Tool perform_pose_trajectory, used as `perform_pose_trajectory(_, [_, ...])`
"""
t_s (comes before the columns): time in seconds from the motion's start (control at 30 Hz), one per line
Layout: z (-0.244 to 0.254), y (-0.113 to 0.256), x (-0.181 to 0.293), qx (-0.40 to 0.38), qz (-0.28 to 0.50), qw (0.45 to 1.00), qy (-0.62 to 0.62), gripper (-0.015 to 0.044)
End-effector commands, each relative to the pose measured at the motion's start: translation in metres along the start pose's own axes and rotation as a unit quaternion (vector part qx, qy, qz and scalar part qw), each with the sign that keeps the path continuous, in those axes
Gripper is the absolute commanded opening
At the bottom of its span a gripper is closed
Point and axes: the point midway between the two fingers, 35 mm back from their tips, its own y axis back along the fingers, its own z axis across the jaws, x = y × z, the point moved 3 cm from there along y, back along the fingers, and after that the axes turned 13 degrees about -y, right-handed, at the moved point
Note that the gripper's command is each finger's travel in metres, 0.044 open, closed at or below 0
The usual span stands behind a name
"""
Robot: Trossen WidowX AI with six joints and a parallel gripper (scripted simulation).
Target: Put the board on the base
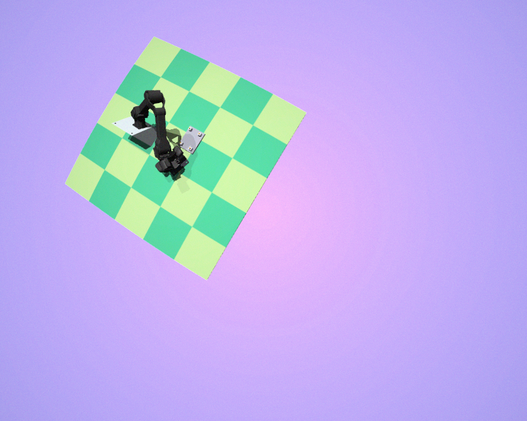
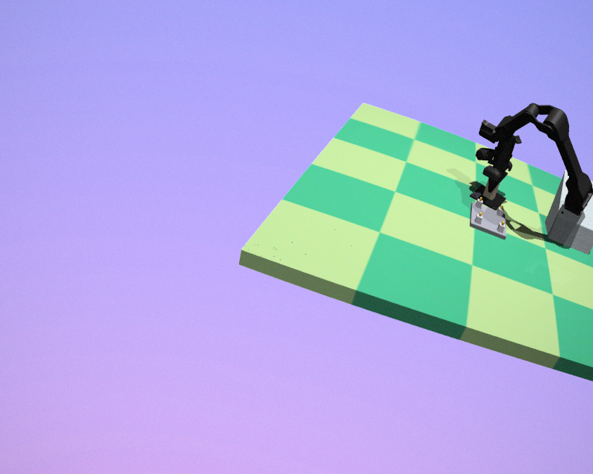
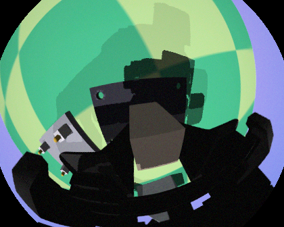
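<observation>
The claw [image 1: 178, 163] [image 2: 490, 192] [image 3: 147, 123] grips the handle [image 2: 490, 190] [image 3: 156, 135] of the black board [image 1: 185, 162] [image 2: 496, 200] [image 3: 107, 98], just beyond the grey base [image 1: 192, 139] [image 2: 487, 220] [image 3: 79, 143] in the exterior view. Best to firm the grip squarely, then lift straight, keeping it level.

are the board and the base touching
apart: the wrist view shows a strip of table between the board and the base
</observation>
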Motion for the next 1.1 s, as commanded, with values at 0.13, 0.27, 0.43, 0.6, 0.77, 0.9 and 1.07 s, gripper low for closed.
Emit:
perform_pose_trajectory(0.13, [0.000,-0.001,0.000,-0.001,0.001,1.000,-0.003,0.0078])
perform_pose_trajectory(0.27, [0.000,0.005,-0.001,-0.001,0.000,1.000,-0.003,0.0000])
perform_pose_trajectory(0.43, [0.000,0.017,-0.002,0.000,-0.001,1.000,-0.003,0.0000])
perform_pose_trajectory(0.6, [0.000,0.030,-0.003,0.000,-0.001,1.000,-0.003,0.0000])
perform_pose_trajectory(0.77, [0.000,0.043,-0.004,0.001,-0.001,1.000,-0.003,0.0000])
perform_pose_trajectory(0.9, [0.000,0.053,-0.004,0.001,-0.001,1.000,-0.003,0.0000])
perform_pose_trajectory(1.07, [0.000,0.066,-0.003,0.001,-0.001,1.000,-0.003,0.0000])
